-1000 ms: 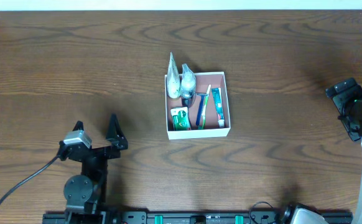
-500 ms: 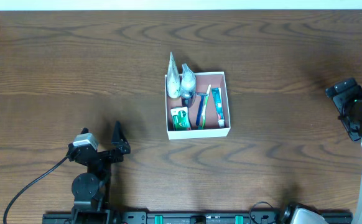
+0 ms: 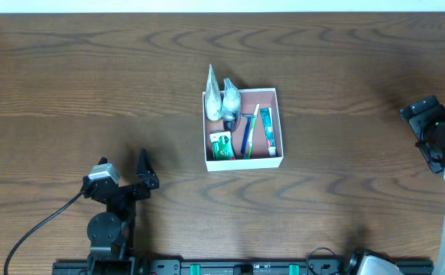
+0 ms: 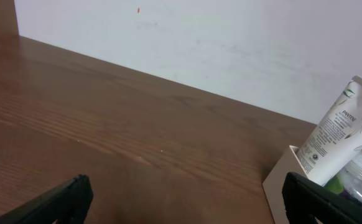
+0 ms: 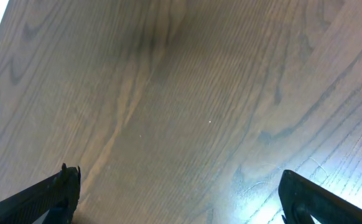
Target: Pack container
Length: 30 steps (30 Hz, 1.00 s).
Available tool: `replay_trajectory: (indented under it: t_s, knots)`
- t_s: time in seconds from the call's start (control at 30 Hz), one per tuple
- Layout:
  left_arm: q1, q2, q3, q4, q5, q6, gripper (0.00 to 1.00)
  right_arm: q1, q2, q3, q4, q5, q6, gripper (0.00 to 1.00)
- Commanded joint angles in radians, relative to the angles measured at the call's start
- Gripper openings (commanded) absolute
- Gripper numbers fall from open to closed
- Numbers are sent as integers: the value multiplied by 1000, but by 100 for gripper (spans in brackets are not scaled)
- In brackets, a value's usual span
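The desk [image 3: 92, 92] is dark brown wood with bold grain, smooth, with a soft sheen beyond the right fingers [image 5: 44, 193], which look like matt black plastic. Ahead and to the right of the left fingers [image 4: 56, 199], the box [image 4: 280, 180] is matt white cardboard and the tube [image 4: 336, 134] is smooth white plastic.

The brand name PANTENE runs in dark capitals across a white tube [image 4: 343, 134], seen from the left wrist camera as it leans out over the corner of the box [image 4: 282, 180]. Lines of smaller print beneath the name are too fine to read. From overhead, a teal tube [image 3: 267, 131] and a green packet [image 3: 221, 145] lying in the box carry printing, but none of it is legible.
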Motion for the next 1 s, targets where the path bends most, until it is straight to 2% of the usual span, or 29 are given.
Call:
replay_trajectory:
  t_s: [0.0,0.5,0.63,0.73,0.97]
  knots:
    - [6,-7,-16,-45,-5,20,98,-7,0,8,0,4,-14,99]
    - [6,-7,-16,-45,-5,20,98,-4,-2,8,-1,4,-14,99]
    - [6,-7,-16,-45,-5,20,98,20,-60,8,-2,5,-15,99]
    - [6,-7,-16,-45,-5,20,98,87,-137,8,-3,5,-14,99]
    - [6,-7,-16,-45,-5,20,98,346,-342,8,-47,10,-19,99]
